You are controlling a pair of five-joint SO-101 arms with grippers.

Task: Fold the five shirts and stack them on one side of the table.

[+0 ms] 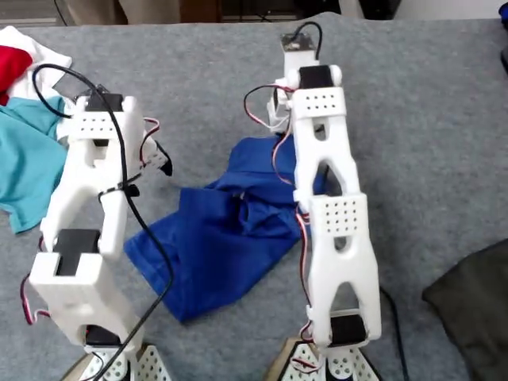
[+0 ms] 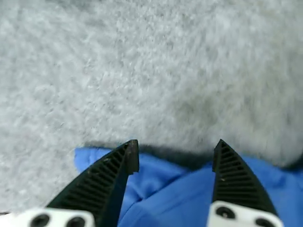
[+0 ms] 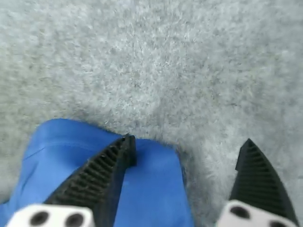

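Left gripper (image 2: 176, 147): jaws spread wide, nothing held. My ribbed black fingers (image 2: 111, 175) stand over the edge of the blue shirt (image 2: 189, 198). The hem runs across just behind the two tips, and bare grey table cover (image 2: 156, 61) lies ahead of them. The tips appear to sit just above the cloth. From this angle I cannot tell whether they touch it.

Right gripper (image 3: 188, 142): jaws likewise wide apart, with nothing between them. One finger is over a rounded corner of the same blue shirt. The other is over bare cover, just beside that corner's edge.

Outward, from the high view: the blue shirt lies unfolded between my left arm (image 1: 87, 198) and right arm (image 1: 329, 198). It is bunched and creased at its middle, with one flap spread toward my bases.

On the outer side of the left arm a teal shirt (image 1: 28, 159) lies loose and unfolded. Past it, at the far corner, a red garment (image 1: 12, 67) and a white garment (image 1: 32, 48) are heaped together, touching the teal one.

Well apart on the outer side of the right arm, a dark olive garment (image 1: 476, 302) rests at the table's edge.
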